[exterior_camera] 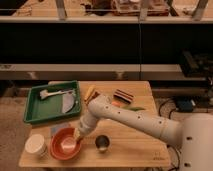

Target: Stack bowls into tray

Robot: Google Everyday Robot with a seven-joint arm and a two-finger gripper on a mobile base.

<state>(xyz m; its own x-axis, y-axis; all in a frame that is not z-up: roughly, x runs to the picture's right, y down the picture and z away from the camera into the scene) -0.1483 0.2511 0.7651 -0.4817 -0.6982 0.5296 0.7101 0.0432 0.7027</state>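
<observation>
Gripper [75, 141] is down inside the orange bowl [64, 144] at the table's [135, 150] front left, I think to take its rim; I cannot tell its opening | green tray [35, 111] waits behind, just a small gap away, so you must lift and carry | steel cup [102, 143] stands just beside: mind it.

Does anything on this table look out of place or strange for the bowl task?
Nothing looks spilled or broken. The orange bowl sits upright near the table's front edge, outside the tray, with the gripper down at it. The tray already holds some grey items, which may crowd the bowls.
</observation>
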